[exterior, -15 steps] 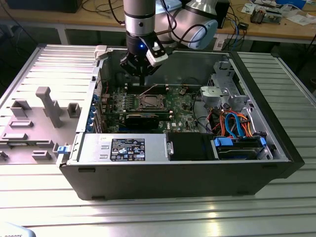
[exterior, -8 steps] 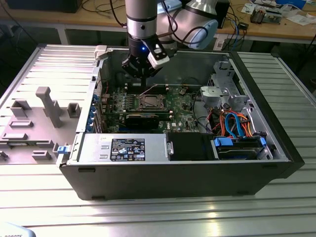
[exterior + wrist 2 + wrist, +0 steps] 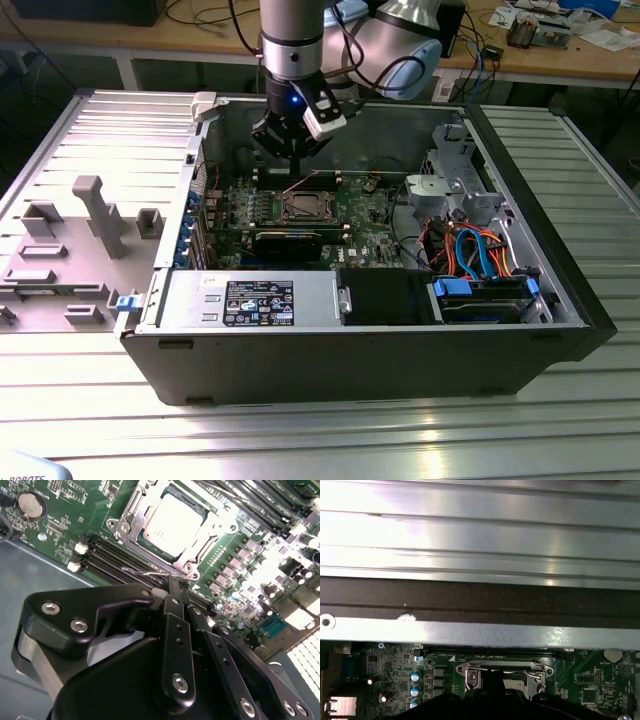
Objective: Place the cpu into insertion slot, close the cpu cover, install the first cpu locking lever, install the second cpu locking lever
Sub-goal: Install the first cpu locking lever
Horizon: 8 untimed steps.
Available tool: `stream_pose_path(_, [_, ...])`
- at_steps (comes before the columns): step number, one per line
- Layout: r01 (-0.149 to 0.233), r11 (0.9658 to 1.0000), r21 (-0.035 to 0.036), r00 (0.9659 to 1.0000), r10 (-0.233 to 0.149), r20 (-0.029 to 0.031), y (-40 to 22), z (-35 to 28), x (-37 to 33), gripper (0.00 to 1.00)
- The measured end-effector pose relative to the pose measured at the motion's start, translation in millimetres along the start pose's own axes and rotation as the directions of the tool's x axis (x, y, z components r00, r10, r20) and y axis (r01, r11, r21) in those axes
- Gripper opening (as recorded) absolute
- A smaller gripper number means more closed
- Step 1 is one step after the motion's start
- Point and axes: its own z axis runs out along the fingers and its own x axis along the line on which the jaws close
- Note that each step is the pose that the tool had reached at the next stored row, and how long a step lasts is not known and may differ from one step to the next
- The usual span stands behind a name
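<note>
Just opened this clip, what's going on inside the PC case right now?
A single robot arm's gripper is down inside the open computer case, over the green motherboard. The cpu already sits in the insertion slot, and the cpu cover lies flat around it. The gripper is shut, with its tip right at a thin wire locking lever beside the socket. Whether it actually pinches the lever is unclear.
</note>
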Motion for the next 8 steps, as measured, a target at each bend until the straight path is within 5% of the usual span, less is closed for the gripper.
stream_pose_path(8, [0.000, 1.0000, 0.0004, 1.0000, 0.000, -0.0007, 4.4, 7.7, -5.9, 0.11])
